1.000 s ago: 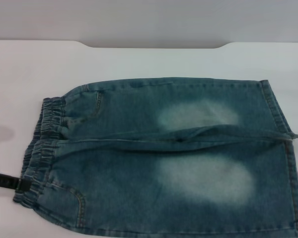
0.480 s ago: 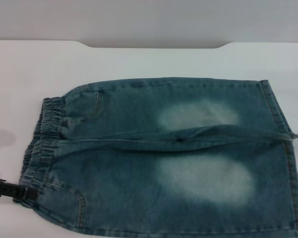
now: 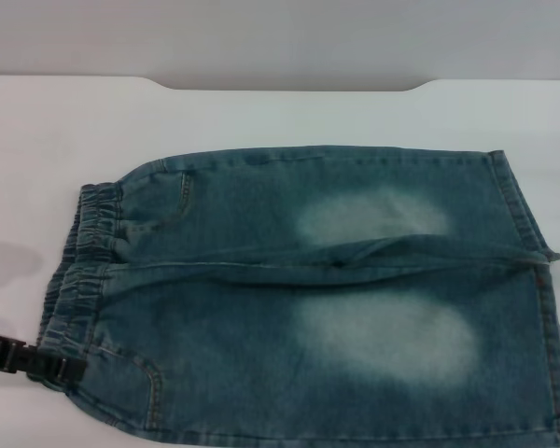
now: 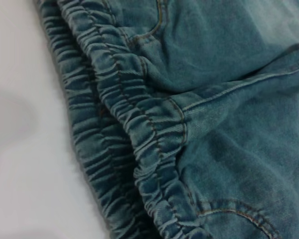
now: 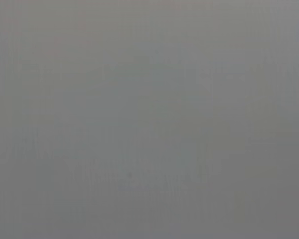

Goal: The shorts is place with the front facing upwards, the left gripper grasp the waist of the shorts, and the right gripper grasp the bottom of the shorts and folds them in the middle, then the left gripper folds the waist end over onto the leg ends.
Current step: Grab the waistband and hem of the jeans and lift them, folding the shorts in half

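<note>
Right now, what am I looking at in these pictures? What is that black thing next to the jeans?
A robot with two arms is looking down from its head camera at denim shorts lying flat on a white table. The black thing is its left tool, reaching the gathered waist of the shorts at the near corner. It has not closed on the cloth. The close-up of ruffled denim comes from a camera on that left arm's wrist. The plain grey picture is the right wrist camera; the right tool is not in view.

One pair of denim shorts (image 3: 308,299); one elastic waist band (image 3: 79,271); two faded patches (image 3: 383,341); two stitched leg hems (image 3: 527,205); one left gripper (image 3: 61,367); one white table (image 3: 56,131).
</note>
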Controlling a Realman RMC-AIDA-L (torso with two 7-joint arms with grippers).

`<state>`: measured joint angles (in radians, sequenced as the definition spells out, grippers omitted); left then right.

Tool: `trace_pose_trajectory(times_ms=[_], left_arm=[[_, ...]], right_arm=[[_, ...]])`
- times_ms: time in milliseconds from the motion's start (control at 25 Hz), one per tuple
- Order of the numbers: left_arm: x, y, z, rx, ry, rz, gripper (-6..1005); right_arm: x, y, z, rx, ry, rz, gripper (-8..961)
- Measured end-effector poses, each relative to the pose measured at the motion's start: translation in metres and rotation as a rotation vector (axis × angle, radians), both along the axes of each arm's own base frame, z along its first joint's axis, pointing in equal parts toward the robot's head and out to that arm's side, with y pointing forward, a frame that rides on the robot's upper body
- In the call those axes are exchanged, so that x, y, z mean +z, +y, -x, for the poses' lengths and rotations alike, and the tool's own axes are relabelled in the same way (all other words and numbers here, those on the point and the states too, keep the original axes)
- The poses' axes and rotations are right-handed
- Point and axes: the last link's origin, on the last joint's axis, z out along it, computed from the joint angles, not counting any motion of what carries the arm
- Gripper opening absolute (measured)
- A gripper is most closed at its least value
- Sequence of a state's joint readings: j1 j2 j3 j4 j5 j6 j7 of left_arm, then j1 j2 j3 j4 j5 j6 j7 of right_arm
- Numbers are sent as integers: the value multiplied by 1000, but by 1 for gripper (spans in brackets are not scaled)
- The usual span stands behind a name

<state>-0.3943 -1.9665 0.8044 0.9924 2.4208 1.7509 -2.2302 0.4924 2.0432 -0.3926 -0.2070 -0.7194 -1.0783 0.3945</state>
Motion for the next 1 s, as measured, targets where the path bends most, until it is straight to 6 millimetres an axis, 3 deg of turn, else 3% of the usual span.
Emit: trace_pose_trajectory(times_ms=[760, 1000], left_arm=[[5, 2, -1, 5, 17, 23, 735], [5, 5, -2, 0, 46, 42, 533]], right_arm=[[3, 0, 0, -3, 5, -16, 435], [4, 0, -1, -7, 7, -24, 435]])
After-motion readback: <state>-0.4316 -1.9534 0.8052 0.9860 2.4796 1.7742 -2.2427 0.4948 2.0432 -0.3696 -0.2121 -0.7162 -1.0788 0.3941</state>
